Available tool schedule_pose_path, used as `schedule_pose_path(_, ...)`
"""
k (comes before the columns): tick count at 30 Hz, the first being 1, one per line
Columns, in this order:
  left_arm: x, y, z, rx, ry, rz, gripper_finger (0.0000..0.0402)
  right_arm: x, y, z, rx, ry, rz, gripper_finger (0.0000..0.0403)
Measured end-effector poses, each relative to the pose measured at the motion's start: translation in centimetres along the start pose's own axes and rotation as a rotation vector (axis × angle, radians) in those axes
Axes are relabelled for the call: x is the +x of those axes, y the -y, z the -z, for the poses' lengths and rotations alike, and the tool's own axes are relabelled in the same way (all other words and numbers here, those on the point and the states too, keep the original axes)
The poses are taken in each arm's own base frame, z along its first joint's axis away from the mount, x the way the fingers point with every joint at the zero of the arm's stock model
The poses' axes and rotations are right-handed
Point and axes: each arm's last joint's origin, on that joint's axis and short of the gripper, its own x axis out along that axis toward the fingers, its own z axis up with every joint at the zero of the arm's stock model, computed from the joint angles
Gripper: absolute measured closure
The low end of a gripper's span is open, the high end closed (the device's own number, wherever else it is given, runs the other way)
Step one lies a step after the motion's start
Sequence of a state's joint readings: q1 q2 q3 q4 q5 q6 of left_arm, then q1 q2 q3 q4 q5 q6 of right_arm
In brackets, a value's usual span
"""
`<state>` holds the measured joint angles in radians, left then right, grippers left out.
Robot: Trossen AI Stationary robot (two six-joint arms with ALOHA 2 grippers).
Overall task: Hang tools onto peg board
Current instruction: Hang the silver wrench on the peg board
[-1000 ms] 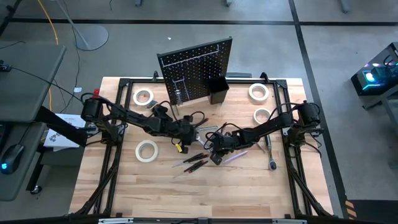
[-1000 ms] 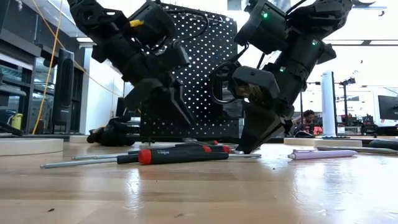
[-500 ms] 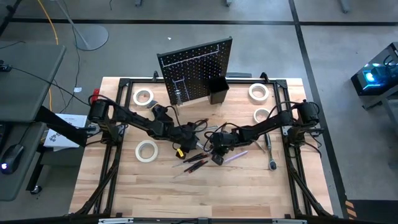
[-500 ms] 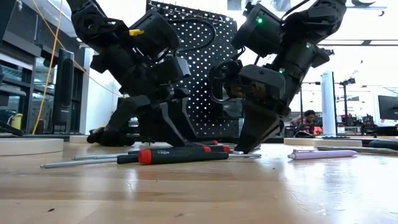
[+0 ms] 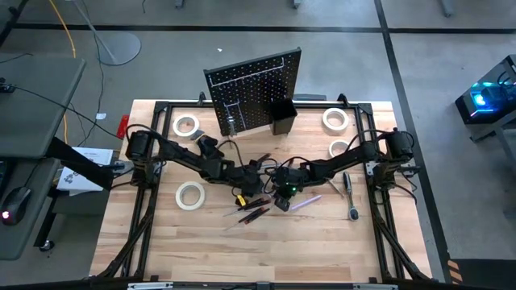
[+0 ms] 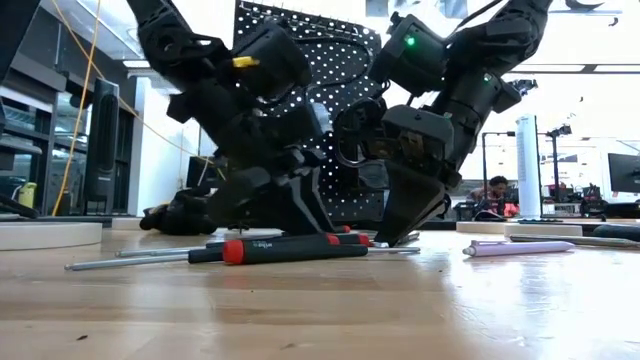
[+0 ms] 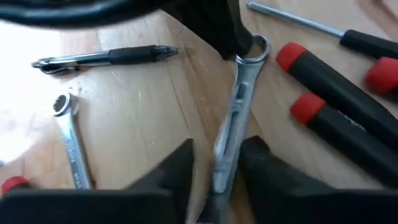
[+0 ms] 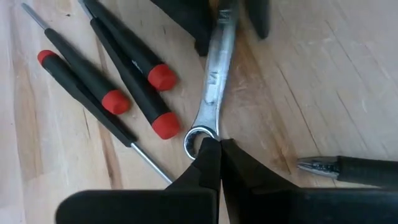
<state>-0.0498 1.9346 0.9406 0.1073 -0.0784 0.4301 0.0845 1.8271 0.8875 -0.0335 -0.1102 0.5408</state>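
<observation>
Overhead, table-level, two close wrist views

Robotics lab or workshop floor. Wooden table (image 5: 322, 242) in a black frame stands on grey concrete marked with dark floor lines. Yellow cable (image 5: 60, 24) trails across the floor; a lit blue device (image 5: 484, 98) sits beside the table. Low view: open hall behind, white column (image 6: 527, 165), monitors (image 6: 624, 172), a seated person (image 6: 492, 192) far back.

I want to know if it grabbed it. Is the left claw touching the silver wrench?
Not yet. In the left wrist view the left claw has a finger on each side of the wrench, still open, with wood showing between the left finger and the handle.
</observation>
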Motion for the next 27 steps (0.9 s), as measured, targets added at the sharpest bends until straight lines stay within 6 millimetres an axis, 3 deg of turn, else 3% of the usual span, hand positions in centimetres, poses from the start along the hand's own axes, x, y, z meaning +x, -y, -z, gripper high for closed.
schedule_pose_path(3,0.4,0.0,-0.3,0.004,-0.055,0.034,0.0382,-0.1,0.1,-0.1,0.012,-0.001,0.003,0.0403)
schedule_pose_path(13,-0.5,-0.1,-0.1,-0.012,-0.197,0.035,0.0397,-2.1,-0.7,-0.6,-0.008,0.035,-0.021,0.0403)
schedule_pose_path(20,-4.2,-0.7,-0.3,-0.184,-0.26,0.012,0.04,-6.2,-1.5,-1.2,-0.061,0.087,-0.033,0.0403)
schedule_pose_path(27,-10.0,0.1,0.0,-0.428,-0.181,0.08,0.0401,-11.1,-1.6,-1.2,-0.082,0.184,0.083,0.0403)
